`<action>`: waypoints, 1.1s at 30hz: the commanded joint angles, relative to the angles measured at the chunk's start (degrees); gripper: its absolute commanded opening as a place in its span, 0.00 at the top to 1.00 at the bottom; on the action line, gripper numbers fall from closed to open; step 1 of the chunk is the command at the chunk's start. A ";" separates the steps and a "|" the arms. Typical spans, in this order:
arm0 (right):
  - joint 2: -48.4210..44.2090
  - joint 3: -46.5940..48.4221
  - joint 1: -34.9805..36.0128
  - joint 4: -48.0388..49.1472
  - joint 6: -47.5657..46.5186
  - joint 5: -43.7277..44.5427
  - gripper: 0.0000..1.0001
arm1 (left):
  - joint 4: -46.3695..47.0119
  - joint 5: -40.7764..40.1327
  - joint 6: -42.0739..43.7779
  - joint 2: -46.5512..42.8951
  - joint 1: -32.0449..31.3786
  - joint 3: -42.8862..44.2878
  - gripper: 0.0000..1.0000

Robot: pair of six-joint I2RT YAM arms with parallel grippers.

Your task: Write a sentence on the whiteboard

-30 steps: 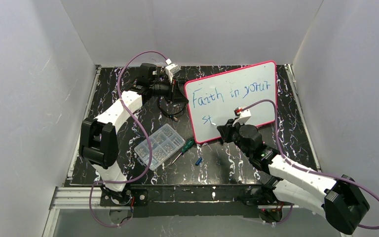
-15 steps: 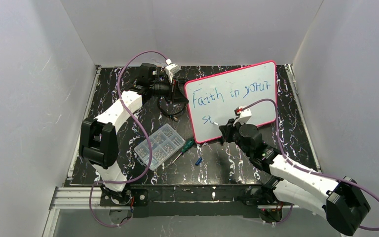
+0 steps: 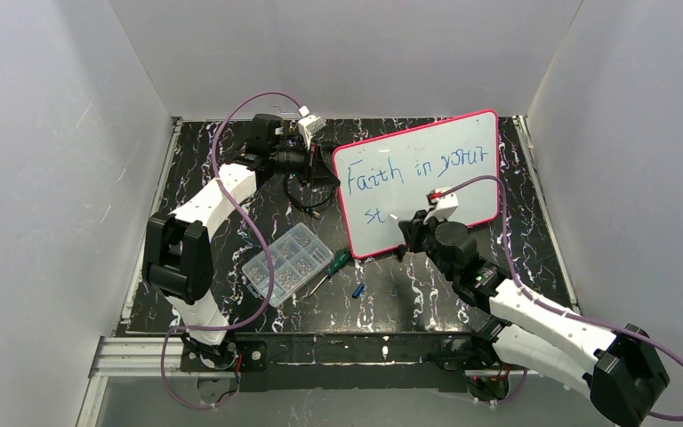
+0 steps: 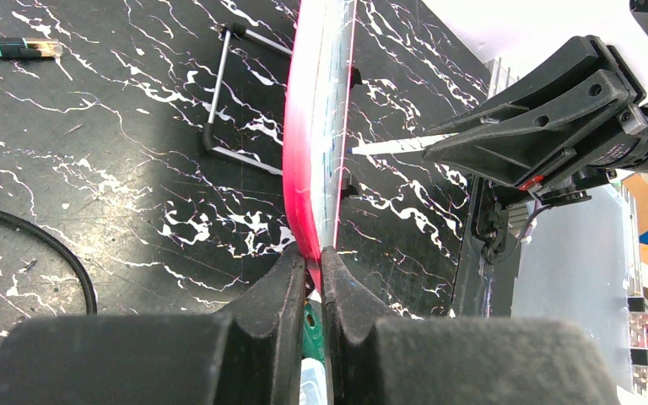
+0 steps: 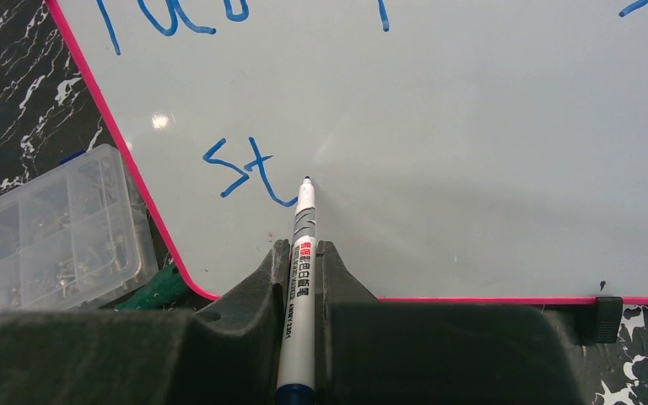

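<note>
– The whiteboard [image 3: 427, 142] is being propped upright on its wire stand [image 4: 219, 101] toward the far side of the table [image 3: 391, 294]. Its pink frame is being pinched at one edge by the left gripper [image 4: 313, 257], whose jaws are being pressed shut on it.

– And the marker [image 5: 305, 215] is being clamped between the closed jaws of the right gripper [image 5: 302, 253], with its tip being laid at the board just right of the "st". The sentence [image 3: 373, 173] is being written in blue: "Faith in your" is being shown on the upper line, and only those two letters on the lower.

– What is being risked here?

– Mostly pressure. If the tip is being pushed too hard, the board is likely being tipped back on the stand or twisted in the left grip, and the stroke is being skewed. If too little force is being applied, the line is being broken.

– Is anything else being watched?

– The narrow hold on the pen, which is possibly being slid along the jaws under load. The "t" is also being crowded, so fresh ink is at risk of being smeared or overlapped.
</note>
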 commanded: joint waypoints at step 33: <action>1.02 -1.17 -0.20 3.56 0.95 1.51 0.99 | -1.31 2.44 0.70 -2.36 -0.39 1.61 1.00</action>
